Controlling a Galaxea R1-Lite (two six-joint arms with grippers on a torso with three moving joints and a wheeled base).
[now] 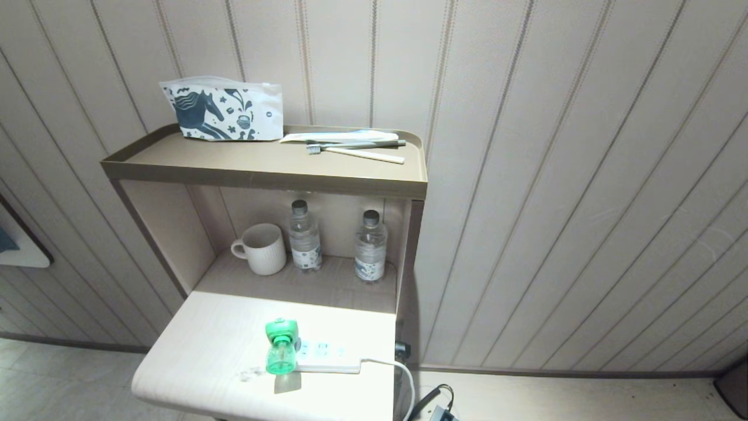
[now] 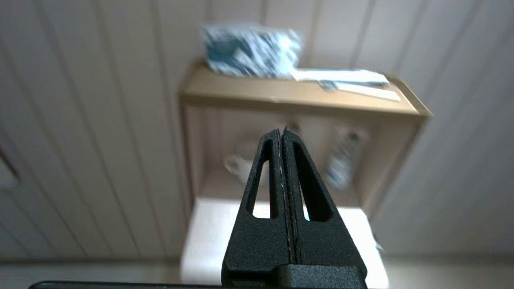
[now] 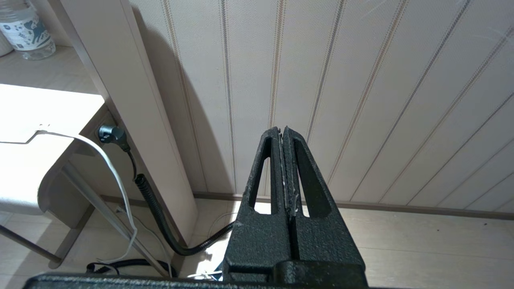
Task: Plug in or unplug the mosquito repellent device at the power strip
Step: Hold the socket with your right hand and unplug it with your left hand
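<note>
The mosquito repellent device (image 1: 281, 346), a green bottle with a green-and-white head, sits plugged into the left end of the white power strip (image 1: 327, 357) on the pale pull-out table (image 1: 204, 351). The strip's white cord (image 1: 403, 374) hangs off the table's right side. Neither arm shows in the head view. My left gripper (image 2: 281, 132) is shut and empty, pointing at the shelf unit from in front of the table; it hides the device in that view. My right gripper (image 3: 281, 130) is shut and empty, aimed at the panelled wall right of the unit.
Inside the shelf niche stand a white mug (image 1: 261, 248) and two clear water bottles (image 1: 304, 236) (image 1: 370, 246). The top tray (image 1: 263, 169) holds a patterned pouch (image 1: 225, 111) and toothbrushes (image 1: 356, 149). A black plug and hose (image 3: 116, 138) hang by the unit's side.
</note>
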